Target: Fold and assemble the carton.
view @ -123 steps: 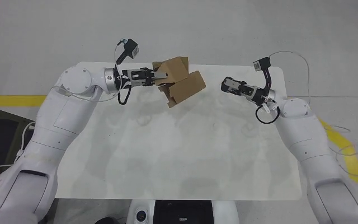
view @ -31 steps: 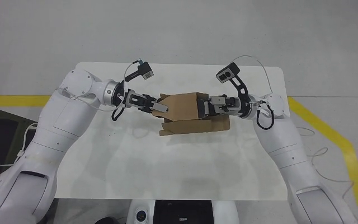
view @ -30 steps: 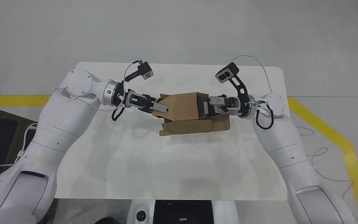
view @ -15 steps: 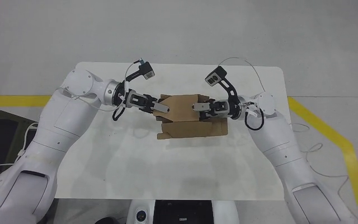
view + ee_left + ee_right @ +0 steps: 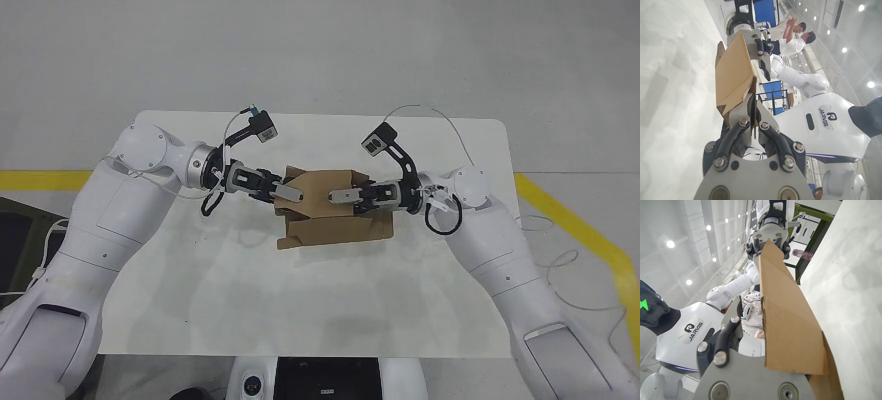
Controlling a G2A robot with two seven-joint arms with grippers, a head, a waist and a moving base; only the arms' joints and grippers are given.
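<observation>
A white table [image 5: 250, 310] is set on a pale grey floor [image 5: 320, 50], which is crossed by a yellow stripe [image 5: 35, 180]. Round ceiling lights [image 5: 670, 244] are seen overhead. Blue panels [image 5: 766, 13] are mounted in the hall behind, and a green frame [image 5: 816, 228] is placed beyond the table's edge.

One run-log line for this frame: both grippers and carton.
left gripper: shut on carton flap | right gripper: open, at carton top panel | carton: not yet assembled, over table

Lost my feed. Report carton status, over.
Left gripper shut on carton edge. Right gripper open at the opposite end. Carton between both arms, not yet closed. Nothing in the way.
</observation>
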